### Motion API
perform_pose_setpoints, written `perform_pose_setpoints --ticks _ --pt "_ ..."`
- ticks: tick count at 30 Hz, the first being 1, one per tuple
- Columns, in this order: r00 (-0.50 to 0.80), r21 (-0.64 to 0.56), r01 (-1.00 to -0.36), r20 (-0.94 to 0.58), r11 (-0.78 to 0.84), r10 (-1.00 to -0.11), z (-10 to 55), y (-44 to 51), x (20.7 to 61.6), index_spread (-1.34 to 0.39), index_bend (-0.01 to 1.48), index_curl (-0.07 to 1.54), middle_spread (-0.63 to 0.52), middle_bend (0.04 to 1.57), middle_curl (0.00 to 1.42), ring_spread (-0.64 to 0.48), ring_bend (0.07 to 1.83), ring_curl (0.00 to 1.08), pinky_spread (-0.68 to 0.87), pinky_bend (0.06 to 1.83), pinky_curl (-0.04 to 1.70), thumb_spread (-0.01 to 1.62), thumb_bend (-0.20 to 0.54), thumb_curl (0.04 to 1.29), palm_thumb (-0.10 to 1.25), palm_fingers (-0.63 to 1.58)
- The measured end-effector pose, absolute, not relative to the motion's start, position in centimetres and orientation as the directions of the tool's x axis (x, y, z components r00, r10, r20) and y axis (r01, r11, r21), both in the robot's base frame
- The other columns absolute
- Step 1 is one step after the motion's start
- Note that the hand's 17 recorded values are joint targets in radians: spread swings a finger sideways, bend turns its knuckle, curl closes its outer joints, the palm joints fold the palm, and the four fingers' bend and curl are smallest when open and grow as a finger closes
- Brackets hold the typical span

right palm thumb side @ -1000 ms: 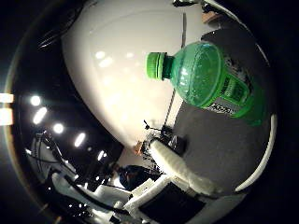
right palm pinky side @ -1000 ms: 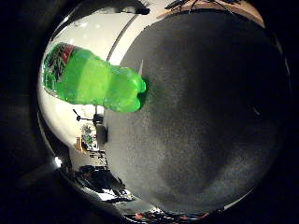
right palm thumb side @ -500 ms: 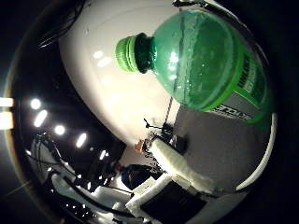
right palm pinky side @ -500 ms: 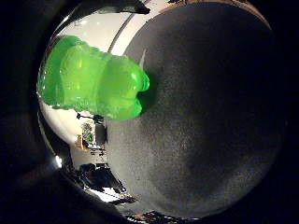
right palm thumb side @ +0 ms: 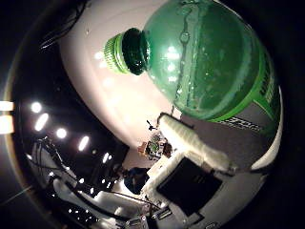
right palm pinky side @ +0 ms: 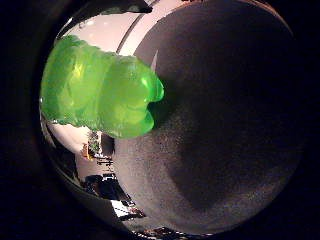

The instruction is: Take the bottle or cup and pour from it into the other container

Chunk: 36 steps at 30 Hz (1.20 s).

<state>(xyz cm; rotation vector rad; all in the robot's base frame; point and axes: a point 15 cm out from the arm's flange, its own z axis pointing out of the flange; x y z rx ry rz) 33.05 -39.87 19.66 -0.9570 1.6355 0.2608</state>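
A green plastic bottle (right palm thumb side: pixel 209 62) with a green screw cap (right palm thumb side: pixel 121 51) fills much of the thumb side view, so it is close to my palm. Its lobed base (right palm pinky side: pixel 105 92) rests on a dark grey table surface (right palm pinky side: pixel 225 125) in the little finger side view. Green liquid and droplets show inside the bottle. A white and black finger of my right hand (right palm thumb side: pixel 193 143) stretches out beside the bottle's lower body, straight and not wrapped round it. No cup or second container shows in either view.
A pale wall (right palm thumb side: pixel 119 100) rises behind the bottle. Ceiling lights (right palm thumb side: pixel 62 133) and dim room clutter (right palm thumb side: pixel 155 148) lie beyond the table's edge.
The bottle has grown much larger in both views as my palm closed in on it. The visible finger now lies nearer the bottle.
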Motion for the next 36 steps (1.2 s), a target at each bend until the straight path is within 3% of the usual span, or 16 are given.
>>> perform_pose_setpoints --ticks 9,13,19,26,30,36 --pt "0.044 -0.303 -0.749 -0.91 0.589 -0.413 20.0 -37.5 34.4 -0.28 0.23 0.4 -0.12 0.68 0.48 -0.14 1.04 0.33 -0.24 1.13 0.0 1.01 -0.012 0.42 0.77 1.03" --pt "0.089 -0.294 -0.795 -0.922 0.53 -0.377 20.7 -36.3 34.9 -0.31 0.33 0.49 -0.13 0.77 0.52 -0.14 1.08 0.38 -0.38 1.2 0.04 0.95 -0.019 0.45 0.85 1.22" --pt "0.109 -0.255 -0.84 -0.944 0.479 -0.312 21.5 -35.5 35.0 -0.29 0.65 0.66 -0.1 1.02 0.6 -0.15 1.19 0.45 -0.36 1.3 0.19 0.85 -0.023 0.51 0.91 1.33" --pt "0.121 -0.269 -0.836 -0.94 0.478 -0.319 22.3 -35.5 35.4 -0.24 1.01 0.81 -0.1 1.28 0.69 -0.19 1.35 0.57 -0.22 1.51 0.38 0.8 -0.01 0.61 1.06 1.19" --pt "0.137 -0.283 -0.839 -0.937 0.464 -0.323 23.6 -35.2 35.3 -0.23 1.08 0.84 -0.11 1.35 0.71 -0.2 1.38 0.62 -0.2 1.56 0.44 0.71 -0.009 0.69 1.13 1.12" --pt "0.167 -0.324 -0.853 -0.912 0.408 -0.376 26.7 -34.0 35.9 -0.21 1.14 0.86 -0.11 1.38 0.73 -0.2 1.39 0.68 -0.19 1.5 0.5 0.46 -0.015 0.8 1.15 1.09"
